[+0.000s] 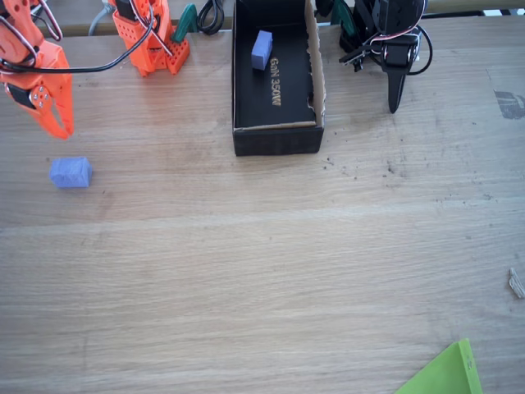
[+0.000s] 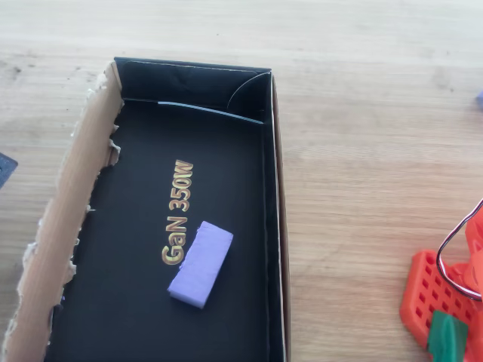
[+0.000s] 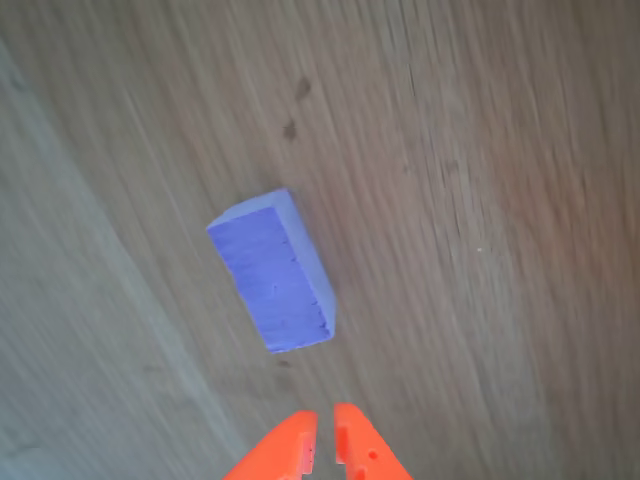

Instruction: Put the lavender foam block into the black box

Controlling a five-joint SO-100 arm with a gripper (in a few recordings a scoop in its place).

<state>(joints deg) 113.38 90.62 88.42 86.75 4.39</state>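
A lavender foam block (image 1: 70, 172) lies on the wooden table at the far left of the fixed view; the wrist view shows this block (image 3: 272, 283) just ahead of my fingertips. My orange gripper (image 1: 61, 130) hangs a little above and behind it, shut and holding nothing; in the wrist view the gripper (image 3: 322, 442) shows only a thin slit between its tips. The black box (image 1: 276, 139) stands at the top centre, and its torn brown rim (image 2: 74, 188) shows in the overhead view. A second, near-identical block (image 1: 262, 49) lies on the box floor, beside the gold lettering (image 2: 178, 213).
My arm's orange base (image 1: 152, 41) stands at the back left, with cables running to it. A green sheet corner (image 1: 448, 374) pokes in at the bottom right. Bare wood spans the stretch between the block on the table and the box.
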